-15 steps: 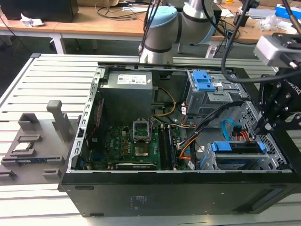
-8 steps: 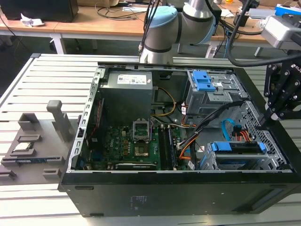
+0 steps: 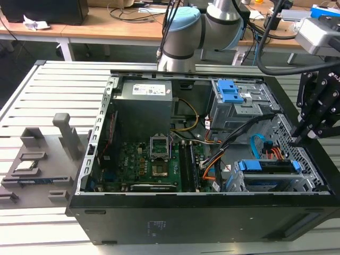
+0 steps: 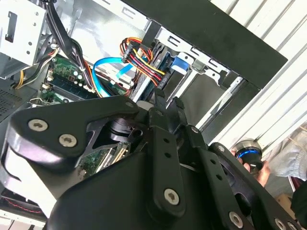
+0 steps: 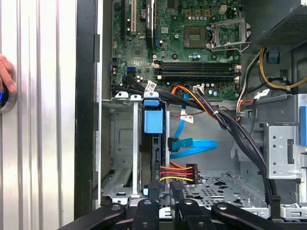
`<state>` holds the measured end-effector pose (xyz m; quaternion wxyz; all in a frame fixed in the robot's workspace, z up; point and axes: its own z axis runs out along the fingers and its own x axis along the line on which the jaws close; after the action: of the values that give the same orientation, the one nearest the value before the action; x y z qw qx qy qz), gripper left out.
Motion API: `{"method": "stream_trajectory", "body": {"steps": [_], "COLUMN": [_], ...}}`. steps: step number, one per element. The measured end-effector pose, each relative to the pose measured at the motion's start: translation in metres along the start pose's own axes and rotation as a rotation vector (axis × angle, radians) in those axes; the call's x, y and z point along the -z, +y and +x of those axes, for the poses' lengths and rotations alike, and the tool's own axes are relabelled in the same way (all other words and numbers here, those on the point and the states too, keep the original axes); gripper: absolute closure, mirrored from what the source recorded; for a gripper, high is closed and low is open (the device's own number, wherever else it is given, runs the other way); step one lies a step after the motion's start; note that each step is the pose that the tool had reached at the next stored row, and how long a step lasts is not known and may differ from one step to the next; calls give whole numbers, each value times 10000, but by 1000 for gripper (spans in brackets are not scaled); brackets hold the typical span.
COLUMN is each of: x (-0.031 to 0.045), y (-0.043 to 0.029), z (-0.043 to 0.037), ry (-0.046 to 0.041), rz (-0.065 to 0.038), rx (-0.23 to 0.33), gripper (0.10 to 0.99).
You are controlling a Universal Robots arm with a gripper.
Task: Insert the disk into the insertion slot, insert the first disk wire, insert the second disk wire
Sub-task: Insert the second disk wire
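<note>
The disk [image 3: 267, 166], in its bright blue carrier, sits inside the insertion slot [image 3: 306, 181], the silver cage at the case's front corner on the exterior view's right. In the first wrist view the disk [image 5: 154, 120] shows edge-on in the slot [image 5: 120, 143]. The second disk wire [image 5: 193, 143], flat and light blue, reaches the disk's edge with its dark plug. The first disk wire [image 5: 181, 173], a red, orange, yellow and black bundle, ends in a dark connector at the disk. My gripper [image 5: 164, 187] hovers just short of that connector [image 4: 139, 51], fingers close together with nothing between them.
The motherboard [image 3: 151, 159], the power supply [image 3: 144, 103] and a grey drive cage with a blue latch [image 3: 234, 101] fill the open case. Thick black cables [image 5: 230, 124] cross near the disk. A hand [image 5: 5, 72] rests on a blue-ringed knob [image 4: 248, 154] outside the case wall.
</note>
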<state>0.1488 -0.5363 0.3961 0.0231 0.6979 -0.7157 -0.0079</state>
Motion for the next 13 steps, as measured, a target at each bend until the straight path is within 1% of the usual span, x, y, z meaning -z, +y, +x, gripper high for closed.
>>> {"method": "stream_trajectory", "body": {"steps": [2, 5, 7, 8, 13], "x": [-10, -68, -114, -143, -222], "y": [10, 53, 91, 121, 222], "z": [-3, -14, -32, -55, -105], "ry": [1, -1, 0, -1, -1], "rz": [-1, -1, -1, -1, -1], "rx": [-2, -2, -2, -2, -2], "gripper": [847, 847, 847, 847, 847]}}
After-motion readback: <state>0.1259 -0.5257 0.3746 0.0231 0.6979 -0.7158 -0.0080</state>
